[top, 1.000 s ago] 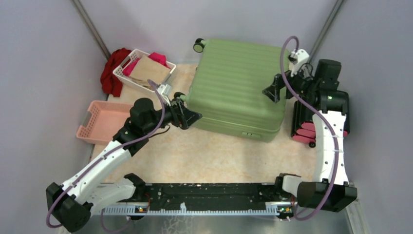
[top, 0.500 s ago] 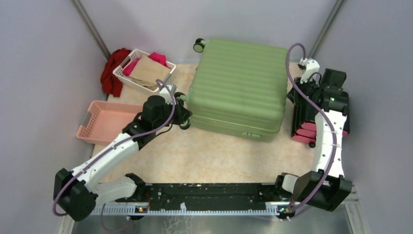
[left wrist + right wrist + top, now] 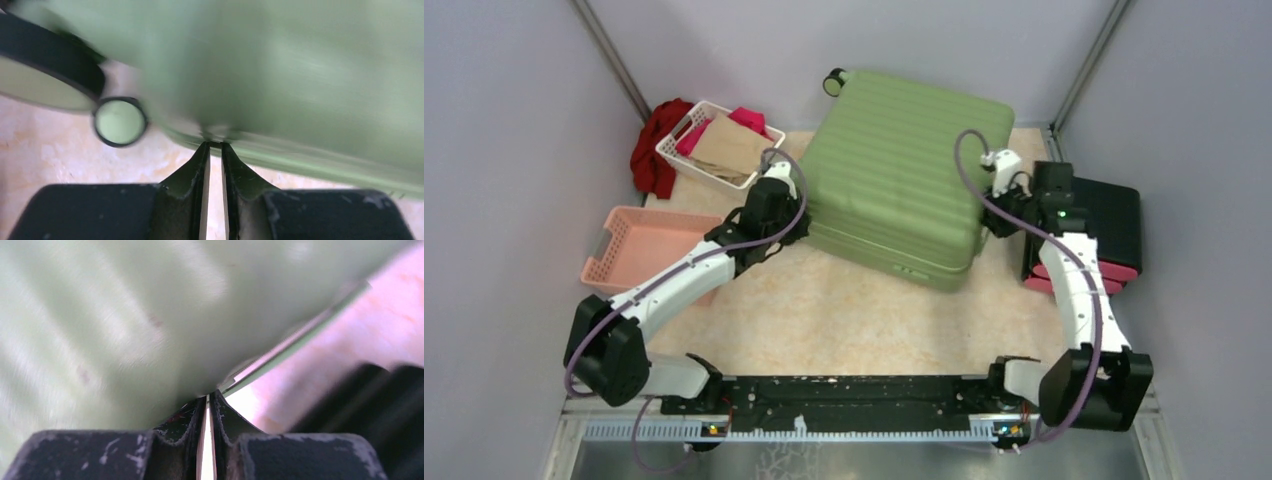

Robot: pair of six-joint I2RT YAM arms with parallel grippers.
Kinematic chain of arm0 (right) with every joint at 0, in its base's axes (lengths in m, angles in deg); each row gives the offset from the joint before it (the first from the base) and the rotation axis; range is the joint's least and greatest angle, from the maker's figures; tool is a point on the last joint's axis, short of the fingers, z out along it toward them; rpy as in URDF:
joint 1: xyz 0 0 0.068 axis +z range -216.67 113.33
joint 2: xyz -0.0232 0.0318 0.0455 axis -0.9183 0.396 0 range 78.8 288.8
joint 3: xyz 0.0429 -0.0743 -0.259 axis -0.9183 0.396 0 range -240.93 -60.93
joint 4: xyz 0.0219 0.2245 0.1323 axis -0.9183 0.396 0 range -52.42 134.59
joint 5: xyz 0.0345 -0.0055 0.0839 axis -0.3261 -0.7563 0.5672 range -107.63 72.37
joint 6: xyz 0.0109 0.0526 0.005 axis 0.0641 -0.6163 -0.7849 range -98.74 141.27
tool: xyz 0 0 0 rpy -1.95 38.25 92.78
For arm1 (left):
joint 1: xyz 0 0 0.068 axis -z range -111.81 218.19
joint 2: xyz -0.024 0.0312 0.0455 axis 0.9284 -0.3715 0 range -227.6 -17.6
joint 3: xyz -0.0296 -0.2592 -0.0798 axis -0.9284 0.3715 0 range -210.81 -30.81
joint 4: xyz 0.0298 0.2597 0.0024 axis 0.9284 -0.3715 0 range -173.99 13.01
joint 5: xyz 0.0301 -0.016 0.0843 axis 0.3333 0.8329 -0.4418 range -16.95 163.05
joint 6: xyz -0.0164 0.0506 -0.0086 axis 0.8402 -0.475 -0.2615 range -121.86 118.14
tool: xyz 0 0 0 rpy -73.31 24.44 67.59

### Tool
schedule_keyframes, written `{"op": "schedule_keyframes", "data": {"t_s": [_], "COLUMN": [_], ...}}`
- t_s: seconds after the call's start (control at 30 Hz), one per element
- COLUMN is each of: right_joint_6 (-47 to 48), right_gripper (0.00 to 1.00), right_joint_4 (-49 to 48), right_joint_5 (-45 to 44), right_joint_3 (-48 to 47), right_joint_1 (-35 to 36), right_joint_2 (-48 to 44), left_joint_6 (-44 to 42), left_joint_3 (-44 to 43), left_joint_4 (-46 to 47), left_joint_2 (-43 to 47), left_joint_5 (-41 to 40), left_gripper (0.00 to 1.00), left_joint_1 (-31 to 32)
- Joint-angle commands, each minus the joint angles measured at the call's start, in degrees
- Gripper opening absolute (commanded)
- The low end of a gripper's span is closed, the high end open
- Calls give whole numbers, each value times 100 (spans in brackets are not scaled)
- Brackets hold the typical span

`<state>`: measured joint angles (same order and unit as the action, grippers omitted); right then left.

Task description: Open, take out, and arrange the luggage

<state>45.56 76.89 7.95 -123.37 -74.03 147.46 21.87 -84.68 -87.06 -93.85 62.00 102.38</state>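
At the back-centre of the table [image 3: 844, 310] the luggage [image 3: 894, 175] lies flat and closed, ribbed shell up, skewed a bit. Its wheel end faces the L arm, so its long axis looks to run roughly across, L to R. The left gripper [image 3: 214, 146] sits at that wheel end, tips on the seam just beside a caster wheel [image 3: 120, 121]. The right gripper [image 3: 208, 397] meets the seam on the opposite end, w/ the black-and-pink cases [image 3: 1104, 215] close behind it. So the case sits btwn both arms, neither clearly nearer. Both sets of jaws are drawn to a thin slit. Wrist views are badly blurred, so can't tell if either nips a zip tab, the seam lip or nothing. No zip pull can be made out.
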Motion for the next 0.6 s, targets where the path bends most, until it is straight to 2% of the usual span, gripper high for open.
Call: {"op": "schedule_keyframes", "data": {"t_s": [0.0, 0.1, 0.17, 0.2, 0.27, 0.37, 0.47, 0.57], "right_joint_6": [-127, -493, -855, -923, -911, -328, -419, -474], "right_gripper": [10, 11, 18, 19, 21, 27, 42, 47], "right_joint_4": [-233, -935, -1682, -1824, -1519, -475, -534, -591], "right_joint_5": [1849, 1767, 1482, 1455, 1583, 1875, 2611, 2614], "right_joint_3": [359, 555, 609, 482, -44, -660, -210, 331], "right_joint_1": [1641, 2440, 2839, 2967, 3020, 2714, 1790, 1139], "right_joint_2": [-231, -158, -11, 128, 500, 620, 90, -437], "left_joint_6": [-92, -61, -12, 6, -52, -200, -237, 27], "left_joint_3": [-434, -472, -577, -653, -707, -462, -80, 371], "left_joint_4": [695, 929, 890, 791, 602, 536, 582, 804], "left_joint_2": [-206, -214, -199, -153, 71, 645, 1252, 1838], "left_joint_5": [-428, -370, -163, -82, 95, 588, 1429, 2170], "left_gripper": [22, 26, 28, 30, 37, 52, 66, 78], "left_joint_1": [-308, -802, -1146, -1281, -1393, -1407, -1407, -1409]}}
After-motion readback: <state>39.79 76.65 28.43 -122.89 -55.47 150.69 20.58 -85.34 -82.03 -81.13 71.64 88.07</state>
